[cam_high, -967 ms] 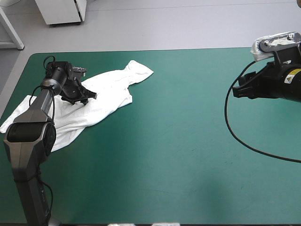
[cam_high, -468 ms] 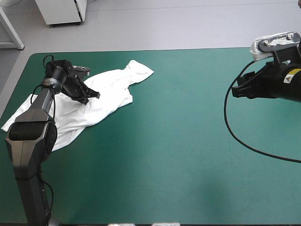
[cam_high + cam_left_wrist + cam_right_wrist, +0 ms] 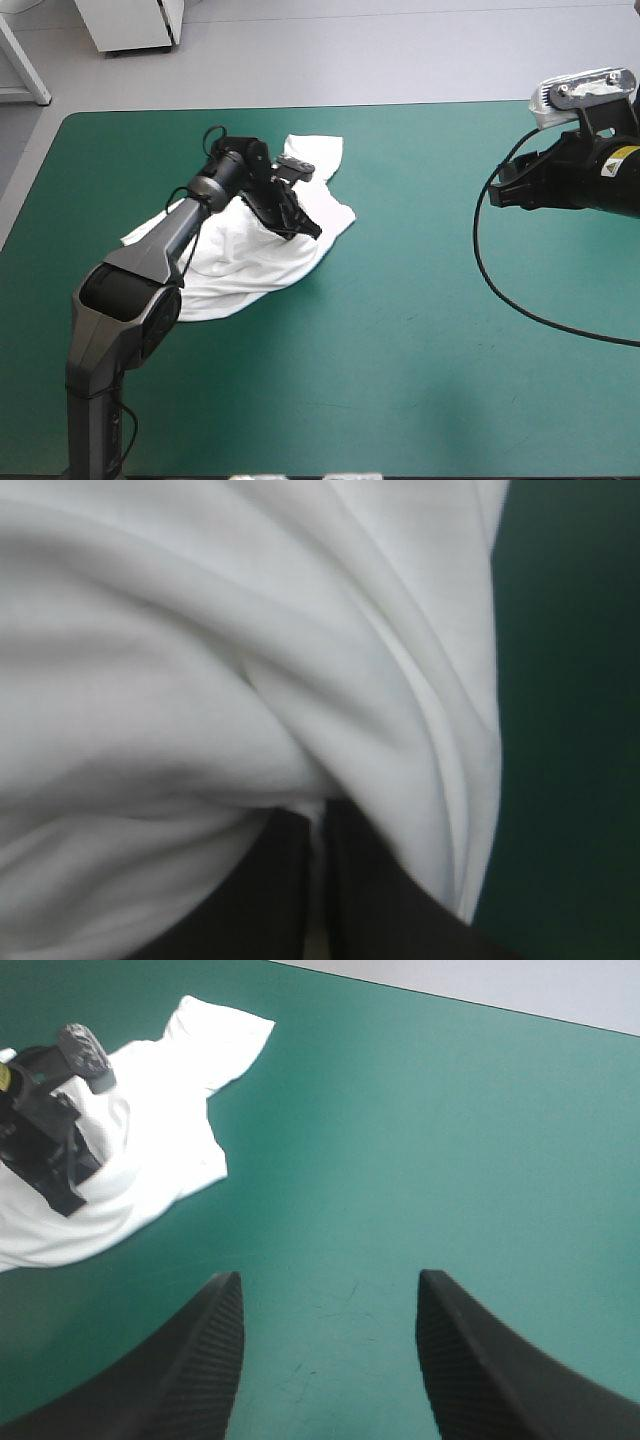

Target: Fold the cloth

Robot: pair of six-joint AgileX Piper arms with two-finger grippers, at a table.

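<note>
T-shirt (image 3: 250,262): white crumpled heap, left of table centre, nearer the far edge; 1 flap pokes toward the far edge.
Left gripper (image 3: 305,228): black fingers (image 3: 270,890) pinched nearly together with a strip of white fabric between them, so it is grasping the T-shirt at the heap's right-hand edge.
Why that hold: my read is that an edge pinch lets the arm drag or lift 1 side to open the heap out before any fold.
Right gripper (image 3: 328,1278): fingers spread apart, nothing between them, over the table's right side, well apart from the T-shirt.
Why there: looks parked, with a line of sight to the cloth, ready to take a 2nd edge.
Stage: early, I'd judge; the cloth is bunched and no clean fold is visible.
Surface: teal-green cover (image 3: 420,330), flat and smooth; the cloth should slide easily, and there is a bare stretch between the 2 grippers to spread into.
Room: grey floor (image 3: 400,50) beyond the far edge; nothing there bears on the task.
</note>
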